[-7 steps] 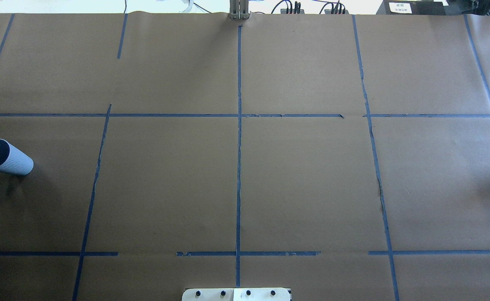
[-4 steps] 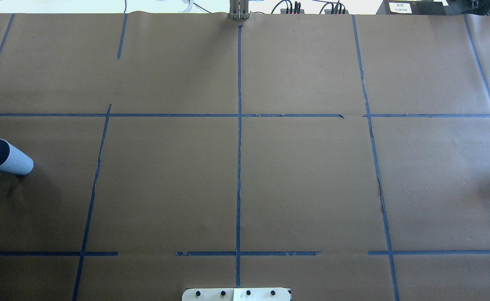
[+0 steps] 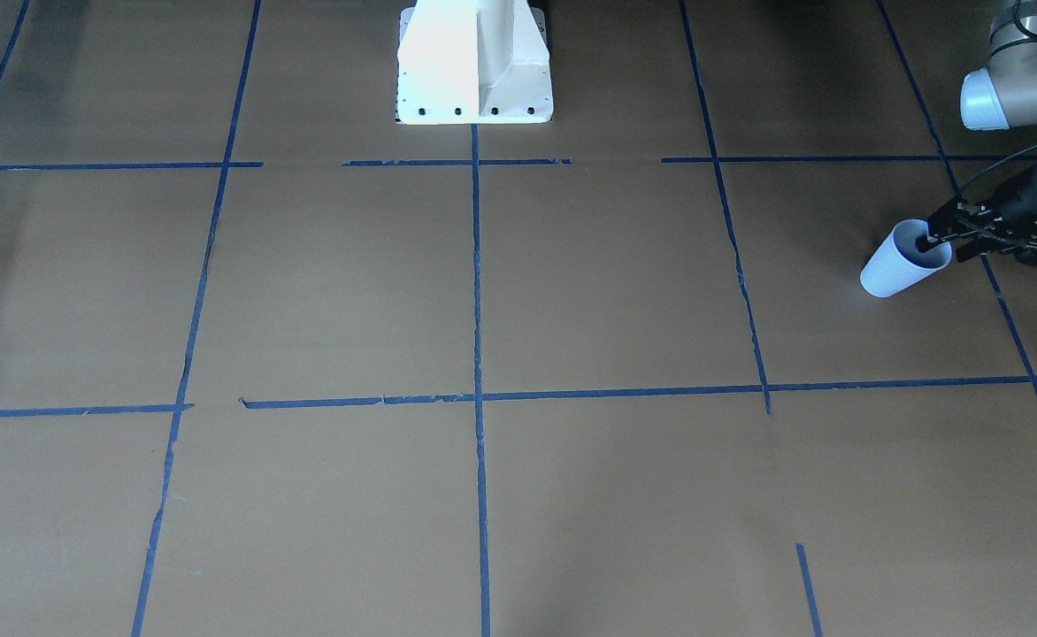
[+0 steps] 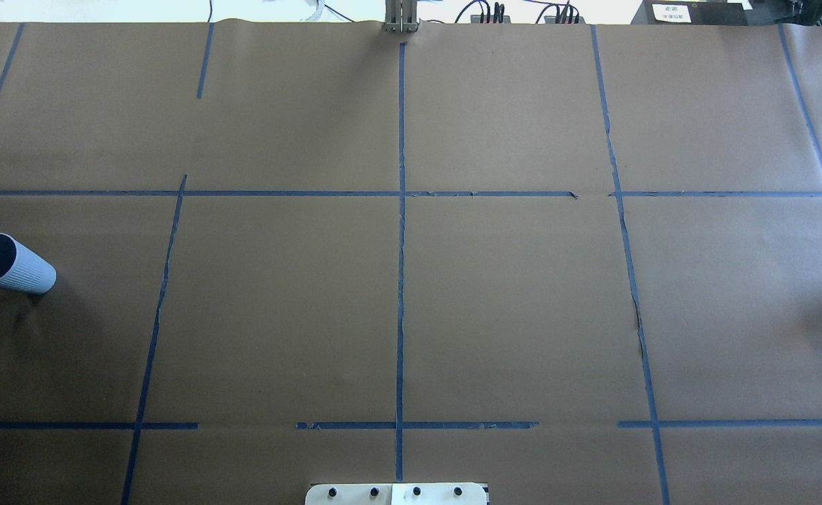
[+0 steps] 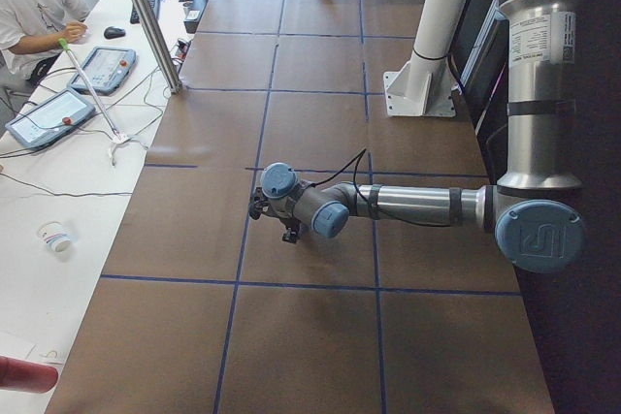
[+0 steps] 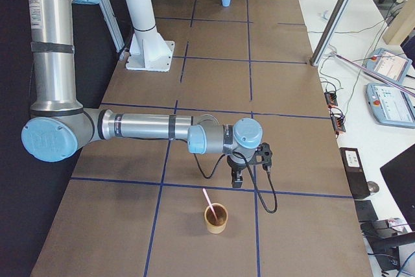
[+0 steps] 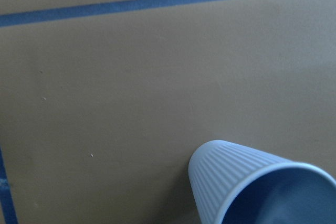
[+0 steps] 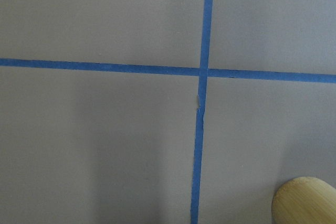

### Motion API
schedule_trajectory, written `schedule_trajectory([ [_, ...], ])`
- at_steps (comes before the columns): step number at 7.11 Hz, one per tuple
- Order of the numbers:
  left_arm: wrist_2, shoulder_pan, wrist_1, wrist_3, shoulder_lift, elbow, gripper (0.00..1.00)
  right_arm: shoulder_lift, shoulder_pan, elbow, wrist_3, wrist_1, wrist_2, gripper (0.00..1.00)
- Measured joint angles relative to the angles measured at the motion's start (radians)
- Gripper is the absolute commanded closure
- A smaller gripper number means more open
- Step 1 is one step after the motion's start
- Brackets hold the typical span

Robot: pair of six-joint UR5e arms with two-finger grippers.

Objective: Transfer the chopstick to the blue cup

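Chopstick (image 6: 206,197): likely light, stiff, slick; best pinched high, above wooden cup (image 6: 216,220). Left gripper (image 3: 941,248) wide, astride blue cup (image 3: 894,270) rim; right gripper (image 6: 237,181) spread impossible to tell.

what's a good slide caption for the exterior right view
Right gripper hangs near a tan wooden cup holding the thin salmon-pink chopstick.

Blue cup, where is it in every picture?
Front-facing: blue cup at right edge, mid-height.
Overhead: left edge, mid-height.
Exterior left: not visible.
Exterior right: top, near centre.
Left wrist: bottom right.
Right wrist: not there.
Shared landmark: the left gripper at its rim.
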Motion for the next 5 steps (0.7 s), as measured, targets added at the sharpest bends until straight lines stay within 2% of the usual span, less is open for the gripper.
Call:
schedule_trajectory([
  [1,-0.001,0.003,0.003,-0.015,-0.007,0.001,1.00,0.000,0.000,0.000,-0.001,0.000,0.000,0.00],
  [3,-0.005,0.027,0.009,-0.182,-0.063,-0.001,1.00,0.000,-0.002,-0.008,-0.001,0.001,0.000,0.00],
  [5,-0.015,0.067,0.022,-0.373,-0.198,-0.015,1.00,0.000,-0.011,-0.016,-0.001,0.001,0.011,0.00],
])
